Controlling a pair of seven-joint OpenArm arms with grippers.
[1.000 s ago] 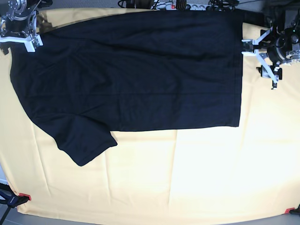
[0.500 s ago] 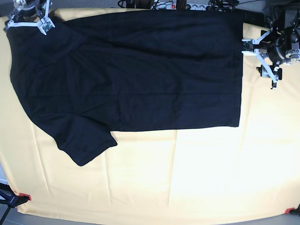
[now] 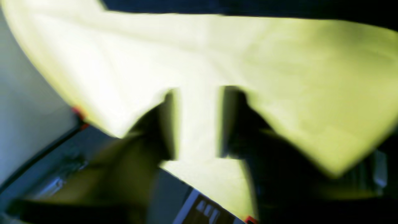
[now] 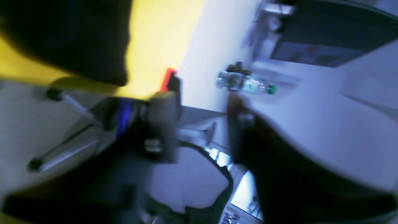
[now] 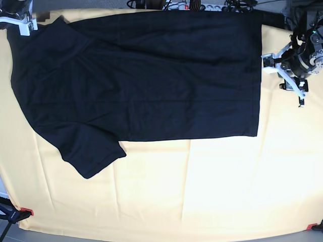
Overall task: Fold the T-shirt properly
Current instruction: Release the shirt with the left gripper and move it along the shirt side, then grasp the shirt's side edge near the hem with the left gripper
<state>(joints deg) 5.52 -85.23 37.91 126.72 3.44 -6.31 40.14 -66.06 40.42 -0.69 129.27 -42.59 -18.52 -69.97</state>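
The T-shirt (image 5: 141,75) lies flat across the far half of the yellow cloth (image 5: 202,191), one sleeve pointing toward the near left corner, no label or print readable. Left gripper (image 5: 288,75) hovers off the shirt's right hem, fingers parted, empty. Right gripper (image 4: 202,127), jaws apart, grips nothing.

It looked like a robotics lab or test room. A counter (image 5: 151,201) was covered with a pale yellow cloth (image 5: 212,186) held at its corners by red clamps (image 5: 26,211). Cables and a power strip (image 5: 194,6) ran along the far edge. Two machine arms (image 5: 303,50) stood at the counter's ends. Beyond the counter, the right wrist view showed a pale tabletop (image 4: 311,124) with a plastic bottle (image 4: 245,83) lying on it, though blurred.
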